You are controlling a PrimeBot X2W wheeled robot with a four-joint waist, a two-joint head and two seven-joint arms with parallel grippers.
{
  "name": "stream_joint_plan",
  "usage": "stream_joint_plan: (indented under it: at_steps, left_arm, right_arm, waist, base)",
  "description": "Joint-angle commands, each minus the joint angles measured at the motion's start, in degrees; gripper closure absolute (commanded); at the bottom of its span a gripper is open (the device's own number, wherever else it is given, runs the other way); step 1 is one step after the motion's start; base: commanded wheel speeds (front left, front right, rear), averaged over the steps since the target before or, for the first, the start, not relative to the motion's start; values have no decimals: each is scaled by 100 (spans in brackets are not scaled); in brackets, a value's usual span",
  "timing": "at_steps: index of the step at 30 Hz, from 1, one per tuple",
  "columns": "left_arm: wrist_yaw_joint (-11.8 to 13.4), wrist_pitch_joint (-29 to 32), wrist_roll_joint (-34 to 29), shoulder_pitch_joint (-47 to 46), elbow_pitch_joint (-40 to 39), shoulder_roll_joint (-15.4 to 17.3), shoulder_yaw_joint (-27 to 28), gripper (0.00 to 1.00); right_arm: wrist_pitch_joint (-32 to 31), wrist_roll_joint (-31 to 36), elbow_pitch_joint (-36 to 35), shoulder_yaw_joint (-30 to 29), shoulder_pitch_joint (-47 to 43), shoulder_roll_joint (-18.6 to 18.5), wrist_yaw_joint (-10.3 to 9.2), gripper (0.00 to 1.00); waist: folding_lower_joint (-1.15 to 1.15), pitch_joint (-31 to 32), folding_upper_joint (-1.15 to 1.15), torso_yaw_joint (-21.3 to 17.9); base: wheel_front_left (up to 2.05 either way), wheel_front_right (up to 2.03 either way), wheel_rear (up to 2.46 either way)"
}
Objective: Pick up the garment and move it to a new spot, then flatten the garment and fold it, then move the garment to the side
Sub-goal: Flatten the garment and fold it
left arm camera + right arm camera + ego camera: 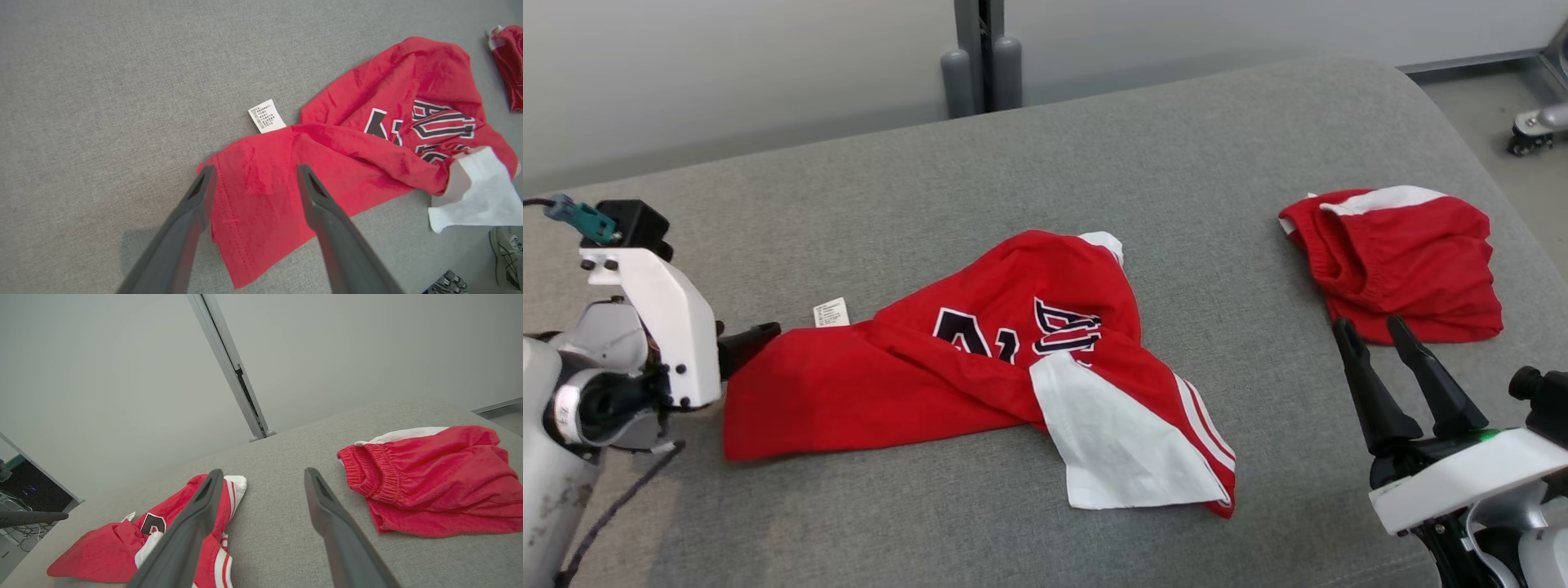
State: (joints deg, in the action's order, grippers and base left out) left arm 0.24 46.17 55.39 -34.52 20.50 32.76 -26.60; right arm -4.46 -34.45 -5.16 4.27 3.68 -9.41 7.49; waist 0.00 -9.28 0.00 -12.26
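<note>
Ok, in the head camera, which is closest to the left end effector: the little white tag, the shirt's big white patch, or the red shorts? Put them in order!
1. White tag, right beside the left end effector, at the shirt's left end.
2. Big white patch, on the shirt's right end.
3. Red shorts, far off on the right.

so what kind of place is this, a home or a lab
Probably a lab or test room: grey padded work surface, bare wall with a metal post, and a wheeled equipment frame on the floor.
</note>
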Motion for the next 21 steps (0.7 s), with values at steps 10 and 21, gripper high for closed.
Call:
stream_joint_plan:
  at_steps: [10,21]
  left_arm:
    - [120,932,-5,-646,603,223,-197,0]
    - [73,1418,-49,-761,1077,258,-446,0]
  right_arm:
    - [324,-207,322,311,361,-72,2,0]
    - [522,-326,565,495,533,-114,2,0]
  waist:
    - [0,-426,0,-443]
    - [0,-588,0,-582]
  base:
    - [0,0,0]
    - [0,0,0]
